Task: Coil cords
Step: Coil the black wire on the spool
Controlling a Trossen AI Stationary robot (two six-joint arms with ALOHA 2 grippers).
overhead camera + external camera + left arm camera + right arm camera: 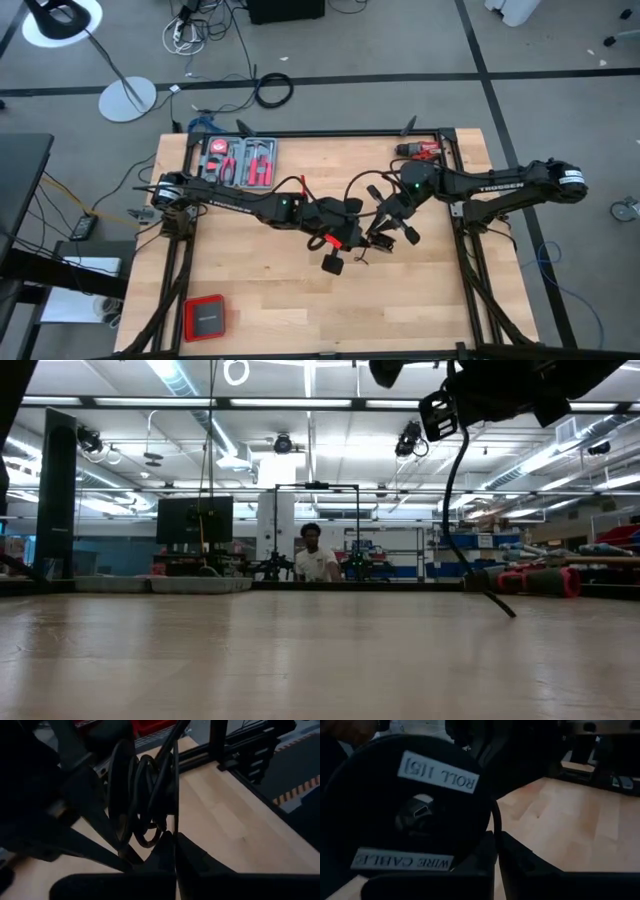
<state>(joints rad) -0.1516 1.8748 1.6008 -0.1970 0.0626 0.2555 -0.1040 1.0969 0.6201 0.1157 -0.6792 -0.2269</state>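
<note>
The left (345,238) pincer pinches the spool's rim, the right (385,232) one the looped cord (145,790), mid-table.

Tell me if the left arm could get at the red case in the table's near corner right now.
Probably, once freed: the left gripper is shut on the spool's rim, but nothing blocks the red case.

In the high view the thin black cord (352,192) is too small to follow where both arms meet near the middle of the wooden table (280,290). The black round spool (405,805) fills the left half of the right wrist view, cut off by the picture's edge. Dark coiled loops (142,790) crowd the left wrist view; their ends are hidden. The low view cuts the arms off.
</note>
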